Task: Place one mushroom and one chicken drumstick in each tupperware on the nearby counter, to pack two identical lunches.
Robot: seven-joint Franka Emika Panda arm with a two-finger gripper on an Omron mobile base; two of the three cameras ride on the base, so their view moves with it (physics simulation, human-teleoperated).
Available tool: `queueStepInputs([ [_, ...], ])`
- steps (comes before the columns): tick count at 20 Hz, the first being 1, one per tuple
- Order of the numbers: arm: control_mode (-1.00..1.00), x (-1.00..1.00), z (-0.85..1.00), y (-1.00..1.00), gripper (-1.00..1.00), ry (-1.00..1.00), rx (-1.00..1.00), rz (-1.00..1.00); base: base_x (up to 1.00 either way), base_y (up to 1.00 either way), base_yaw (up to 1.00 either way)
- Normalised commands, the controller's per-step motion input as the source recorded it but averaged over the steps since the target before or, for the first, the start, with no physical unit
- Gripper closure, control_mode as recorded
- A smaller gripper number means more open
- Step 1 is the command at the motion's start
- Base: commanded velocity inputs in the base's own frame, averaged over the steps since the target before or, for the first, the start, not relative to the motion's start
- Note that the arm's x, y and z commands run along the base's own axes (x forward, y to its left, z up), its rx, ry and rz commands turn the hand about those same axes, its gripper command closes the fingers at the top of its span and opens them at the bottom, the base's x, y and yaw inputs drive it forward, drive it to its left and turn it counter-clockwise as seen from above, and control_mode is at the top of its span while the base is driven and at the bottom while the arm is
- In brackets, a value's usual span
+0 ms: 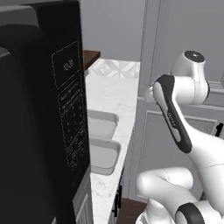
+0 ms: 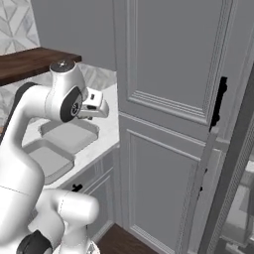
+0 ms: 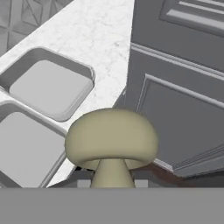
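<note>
The hand view alone shows a beige round-capped mushroom [image 3: 111,142] with its stem clamped between the gripper [image 3: 112,181] tips, hanging over the white speckled stone counter [image 3: 103,35] edge beside two shallow grey rectangular tupperware trays [image 3: 50,83], both bare inside. The left base view adds a tall black microwave [image 1: 43,113] hiding part of each tray; its panel lettering is too small to read.

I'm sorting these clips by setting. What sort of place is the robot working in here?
Most likely a home kitchen, rendered in simulation: a white stone-look counter with a diamond-patterned tile backsplash, tall grey panelled cabinet doors, and a black microwave. Two grey tupperware trays wait on the counter.
</note>
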Motion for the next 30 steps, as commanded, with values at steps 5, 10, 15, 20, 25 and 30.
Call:
queueStepInputs([
  [5,1.0,0.0,0.0,0.0,1.0,0.0,0.0,0.0,0.63,0.38,0.36],
  [10,-1.0,0.05,-0.14,0.17,1.0,0.01,0.0,0.05,0.35,0.54,0.28],
  [15,-1.0,0.16,-0.64,0.9,1.0,0.1,-0.02,0.18,0.0,0.0,0.0],
  [20,-1.0,0.12,-0.62,0.85,1.0,0.08,-0.02,0.06,0.0,0.0,0.0],
  [25,-1.0,0.17,-0.4,0.67,1.0,0.08,0.01,0.03,0.0,0.0,0.0],
  [30,-1.0,0.49,-0.16,0.37,1.0,0.14,0.03,0.0,0.0,0.0,0.0],
])
